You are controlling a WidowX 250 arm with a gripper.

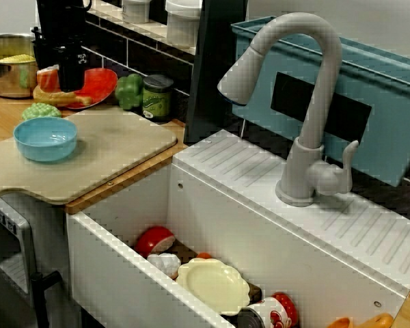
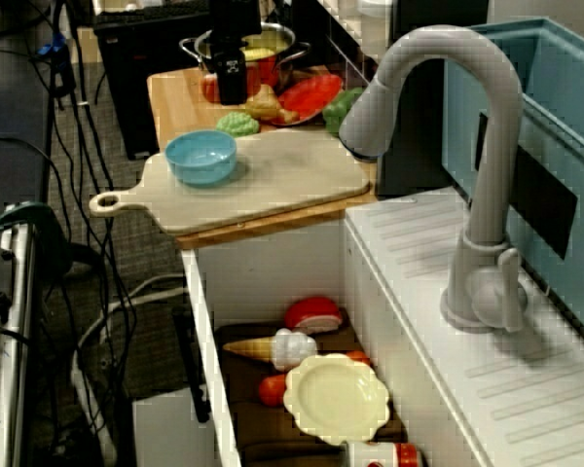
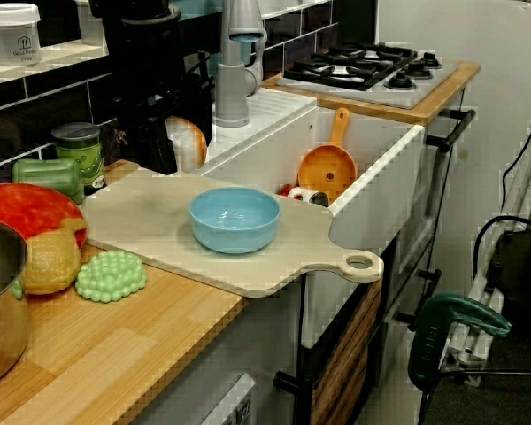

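Observation:
My black gripper (image 1: 70,82) hangs at the back left of the counter, low over the cutting board. Its fingers hold an orange-red and white toy piece (image 1: 48,78). In the view along the counter over the sink, the gripper (image 2: 232,89) is a dark block in front of the pot (image 2: 273,49). A blue bowl (image 1: 46,139) rests on the cutting board (image 1: 123,147), closer to the front than the gripper. The view from the counter's end shows the gripper.
A green bumpy toy (image 1: 41,111), a green pepper (image 1: 128,91) and a can (image 1: 157,98) stand around the board. A dark pillar (image 1: 212,68) and the grey faucet (image 1: 307,102) rise to the right. The sink (image 1: 123,273) holds a yellow plate (image 1: 213,285) and several toys.

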